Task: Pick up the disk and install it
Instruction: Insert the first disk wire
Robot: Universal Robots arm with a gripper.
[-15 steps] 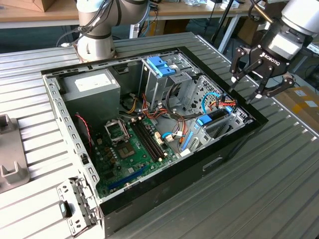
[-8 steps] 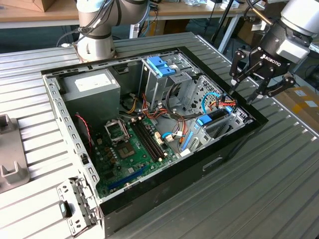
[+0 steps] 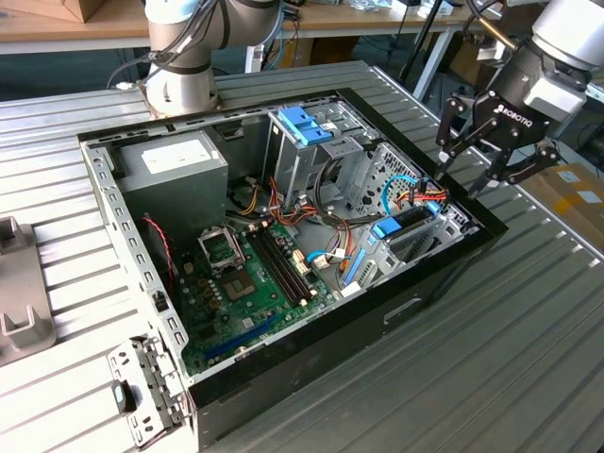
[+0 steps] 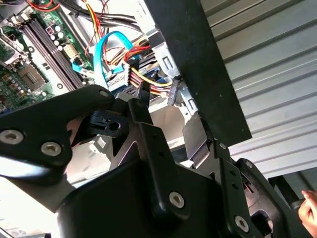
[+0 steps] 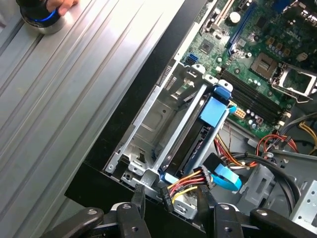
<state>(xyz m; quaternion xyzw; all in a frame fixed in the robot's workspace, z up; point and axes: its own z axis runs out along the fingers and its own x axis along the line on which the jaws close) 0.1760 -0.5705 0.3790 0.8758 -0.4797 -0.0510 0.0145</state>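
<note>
Blue-railed flat grey metal disk (image 5: 198, 133) sits in its bay by the black computer case (image 3: 444, 274) edge, just off to the side of my open, empty black fingers (image 3: 477, 179), long side pointing away

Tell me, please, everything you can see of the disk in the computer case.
The disk is a dark, flat drive edged with light-blue plastic, a blue tab at one end. It sits tilted in the silver bay by the case's black side wall, with coloured cables at its near end. The gripper hovers open just off to the side of it, holding nothing.
</note>
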